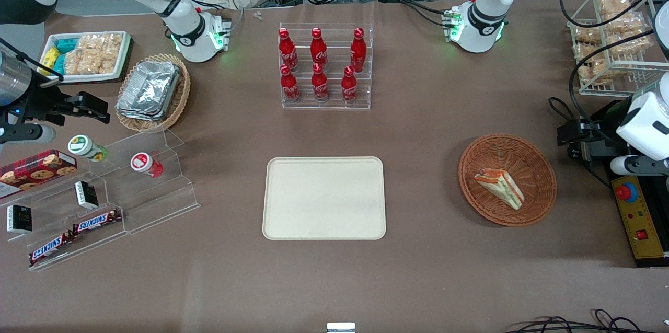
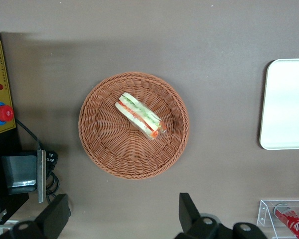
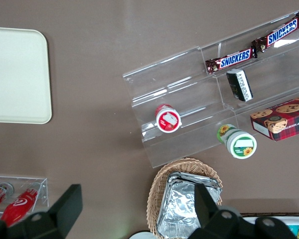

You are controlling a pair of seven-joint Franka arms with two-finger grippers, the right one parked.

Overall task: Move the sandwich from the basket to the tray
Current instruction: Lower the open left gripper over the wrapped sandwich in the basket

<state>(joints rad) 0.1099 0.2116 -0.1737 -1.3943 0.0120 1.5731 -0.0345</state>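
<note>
The sandwich (image 2: 140, 115) is seen lying in the basket (image 2: 97, 144) — soft and light, best pinched gently across its bread faces. The claw (image 2: 124, 219) hangs above, spread wide and empty.

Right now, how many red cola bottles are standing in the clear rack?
6, in two rows of three. Farther row. Nearer row. None looks hidden. The pincer hangs open above the basket, away from the rack.
</note>
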